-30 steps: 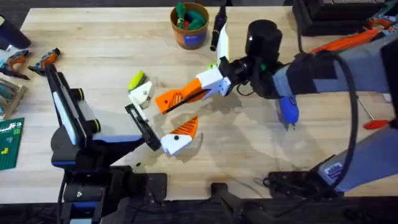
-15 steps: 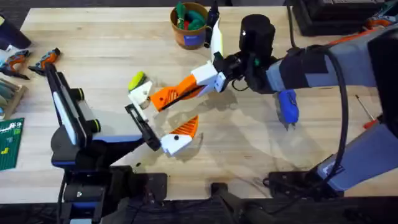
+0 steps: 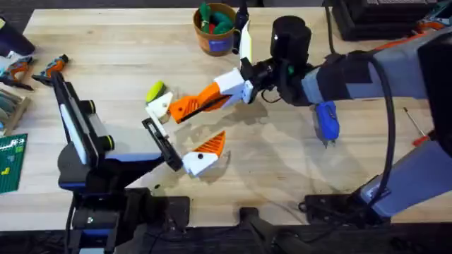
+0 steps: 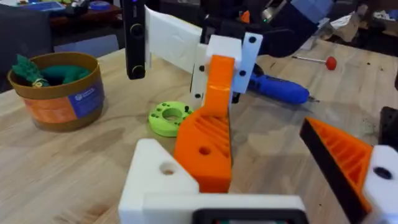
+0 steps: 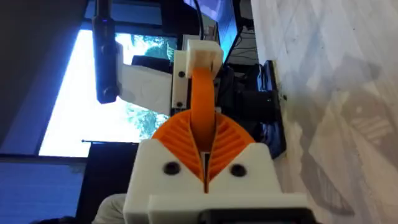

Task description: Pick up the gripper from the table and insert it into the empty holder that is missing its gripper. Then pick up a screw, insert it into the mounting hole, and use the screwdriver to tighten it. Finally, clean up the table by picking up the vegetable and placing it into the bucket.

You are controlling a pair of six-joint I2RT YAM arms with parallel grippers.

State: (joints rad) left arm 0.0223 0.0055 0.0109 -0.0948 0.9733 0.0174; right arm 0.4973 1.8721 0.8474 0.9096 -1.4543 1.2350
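Note:
My right gripper [image 3: 224, 92] is shut on the orange gripper [image 3: 192, 106], which it holds out to the left. The wedge's wide base rests against the bare white holder [image 3: 161, 106] on my left arm. In the left wrist view the gripper [image 4: 208, 146] stands against the holder [image 4: 158, 180]. My left gripper [image 3: 185, 130] is open, its other finger carrying an orange wedge [image 3: 210, 146]. The yellow-green vegetable [image 3: 155, 90] lies just behind the holder. The bucket [image 3: 215, 29] stands at the back. The blue screwdriver [image 3: 326, 121] lies to the right. The screw is out of view.
A lime-green disc [image 4: 168, 118] lies on the table between the bucket [image 4: 56, 90] and the screwdriver [image 4: 280, 90]. Hand tools [image 3: 49, 67] and a green board [image 3: 10, 162] sit at the left edge. A red-handled rod [image 3: 426, 140] lies far right.
My right gripper has carried the orange gripper leftward and slightly back, bringing its base up against the holder. The left arm has stayed still.

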